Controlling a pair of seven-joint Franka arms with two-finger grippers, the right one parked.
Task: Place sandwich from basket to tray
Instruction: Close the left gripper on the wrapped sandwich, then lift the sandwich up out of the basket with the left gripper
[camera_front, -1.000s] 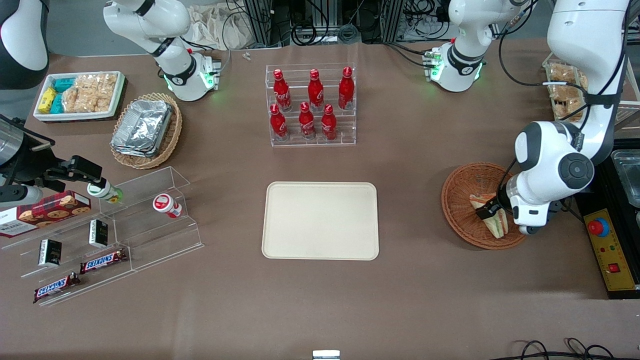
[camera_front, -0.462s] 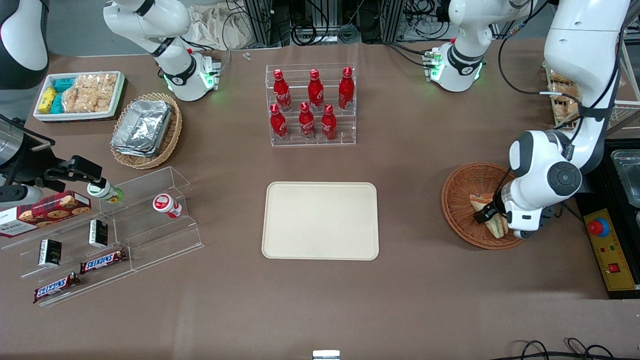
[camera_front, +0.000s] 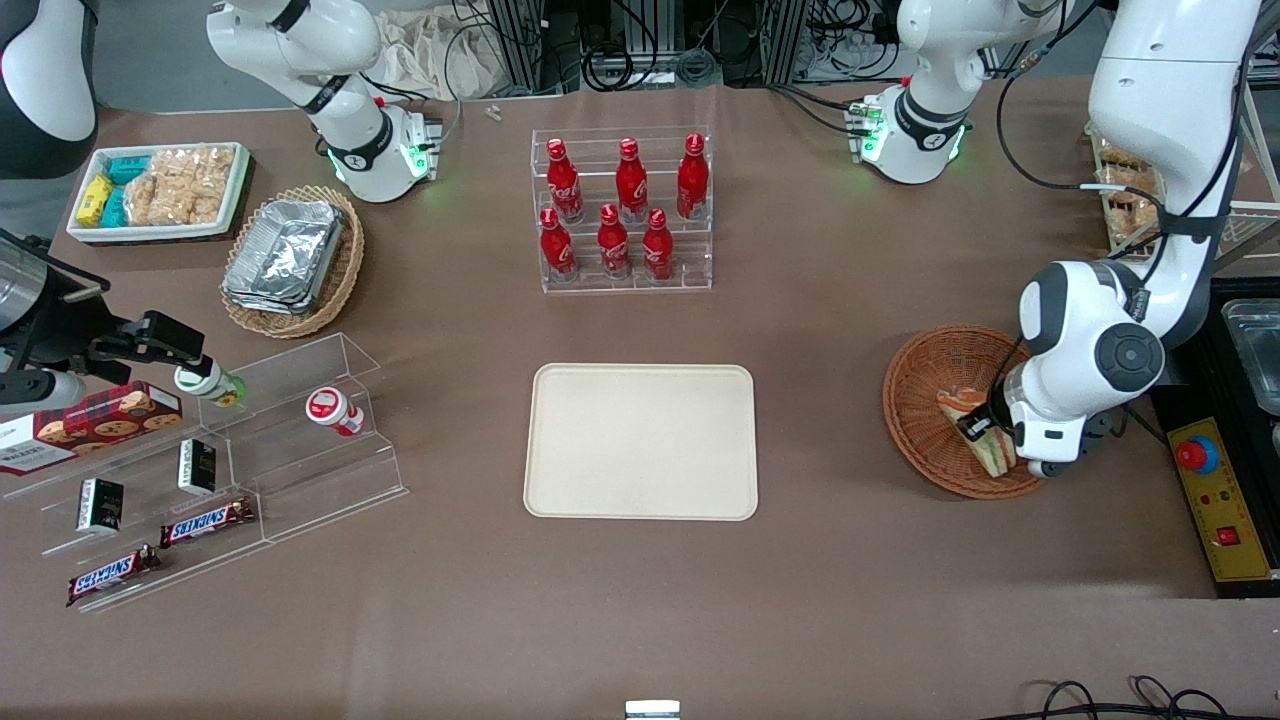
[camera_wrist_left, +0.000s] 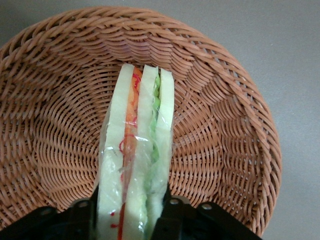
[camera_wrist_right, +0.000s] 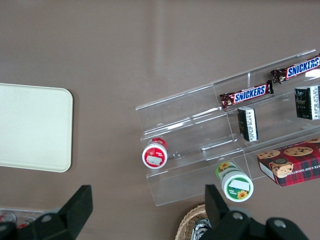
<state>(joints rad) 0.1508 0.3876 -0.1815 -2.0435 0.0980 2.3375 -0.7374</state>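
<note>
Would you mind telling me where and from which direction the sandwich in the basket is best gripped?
Grip the sandwich across its two flat bread faces near one end, coming down from above. It stands on edge in the wicker basket, filling layers upward, so the faces give parallel surfaces. The gripper appears shut on it this way, one finger on each face.

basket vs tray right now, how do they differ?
The basket is round, reddish-brown woven wicker; the tray is a flat, plain cream rectangle with rounded corners. The basket holds the sandwich, with the gripper shut on it; the tray has nothing on it. The basket lies toward the working arm's end; the tray sits mid-table. Both rest on the brown table.
</note>
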